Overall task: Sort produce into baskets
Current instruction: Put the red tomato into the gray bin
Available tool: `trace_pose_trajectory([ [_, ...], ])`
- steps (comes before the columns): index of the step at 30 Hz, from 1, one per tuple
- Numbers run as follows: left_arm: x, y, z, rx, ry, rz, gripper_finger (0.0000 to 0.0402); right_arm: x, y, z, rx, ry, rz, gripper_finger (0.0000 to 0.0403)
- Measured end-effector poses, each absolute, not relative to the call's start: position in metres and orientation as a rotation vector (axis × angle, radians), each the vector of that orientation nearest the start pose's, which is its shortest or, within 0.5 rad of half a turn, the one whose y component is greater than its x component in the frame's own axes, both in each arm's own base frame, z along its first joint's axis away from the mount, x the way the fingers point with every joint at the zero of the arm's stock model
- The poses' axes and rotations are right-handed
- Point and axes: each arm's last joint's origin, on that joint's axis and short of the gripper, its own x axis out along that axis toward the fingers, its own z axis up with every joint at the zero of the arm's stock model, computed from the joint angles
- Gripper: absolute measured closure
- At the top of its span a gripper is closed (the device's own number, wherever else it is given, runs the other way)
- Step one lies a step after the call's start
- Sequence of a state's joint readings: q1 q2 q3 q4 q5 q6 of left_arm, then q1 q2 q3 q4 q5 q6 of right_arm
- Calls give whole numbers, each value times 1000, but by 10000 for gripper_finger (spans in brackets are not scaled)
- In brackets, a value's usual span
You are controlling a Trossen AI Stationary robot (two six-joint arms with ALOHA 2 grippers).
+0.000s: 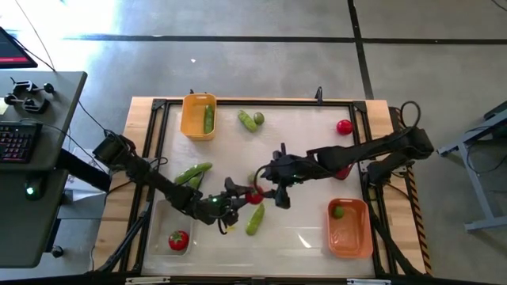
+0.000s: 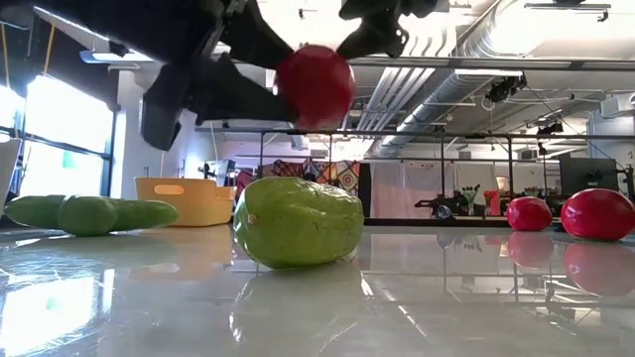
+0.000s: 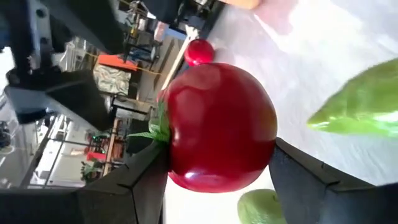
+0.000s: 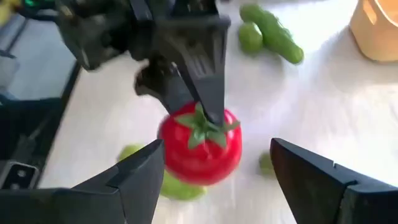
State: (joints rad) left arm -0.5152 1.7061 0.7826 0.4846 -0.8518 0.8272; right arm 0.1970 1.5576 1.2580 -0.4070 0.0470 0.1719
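My left gripper (image 1: 242, 198) is shut on a red tomato (image 1: 254, 196) at the table's middle, lifted above the tabletop in the low view (image 2: 314, 84). My right gripper (image 1: 271, 182) is open just to the tomato's far right. In the right wrist view its fingers stand on either side of the tomato (image 4: 200, 146); whether they touch it, I cannot tell. The yellow-orange basket (image 1: 187, 119) holds a cucumber (image 1: 208, 119). The clear basket (image 1: 158, 237) holds a tomato (image 1: 179, 239). The darker orange basket (image 1: 352, 237) holds a lime (image 1: 338, 210). My left gripper pinches the tomato between its two fingers. One finger (image 4: 208, 93) lies on the green stem end (image 3: 158, 127), the other on the opposite end (image 3: 270, 146). The fingers come from the table's left. The tomato is lifted clear of the table.
A green piece (image 1: 255, 220) lies just below the grippers, large in the low view (image 2: 298, 220). Two cucumbers (image 1: 192, 172) lie at the left. A cucumber (image 1: 247, 120) and a lime (image 1: 259, 119) lie at the far middle. Tomatoes (image 1: 344, 126) (image 1: 342, 171) lie at the right.
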Motion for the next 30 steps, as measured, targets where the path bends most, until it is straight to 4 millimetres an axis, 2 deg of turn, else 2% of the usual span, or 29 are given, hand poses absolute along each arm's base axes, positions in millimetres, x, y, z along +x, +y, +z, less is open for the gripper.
trace_pose_trajectory([
  [4, 296, -142, 165, 1107, 505, 177, 176, 329, 63, 293, 27, 727, 39, 128],
  [8, 291, -140, 169, 1098, 537, 190, 176, 326, 59, 275, -36, 753, -69, 159],
  [13, 279, -133, 186, 956, 578, 146, 176, 324, 57, 244, -39, 694, -107, 247],
  [18, 263, -126, 214, 814, 624, 55, 176, 320, 56, 220, -20, 621, -102, 348],
  [21, 246, -124, 232, 746, 694, 20, 176, 316, 55, 208, -11, 585, -100, 392],
  [26, 212, -131, 256, 669, 800, 7, 178, 310, 54, 195, 3, 569, -102, 384],
  [30, 186, -143, 262, 595, 873, -19, 179, 307, 54, 192, 9, 574, -122, 387],
])
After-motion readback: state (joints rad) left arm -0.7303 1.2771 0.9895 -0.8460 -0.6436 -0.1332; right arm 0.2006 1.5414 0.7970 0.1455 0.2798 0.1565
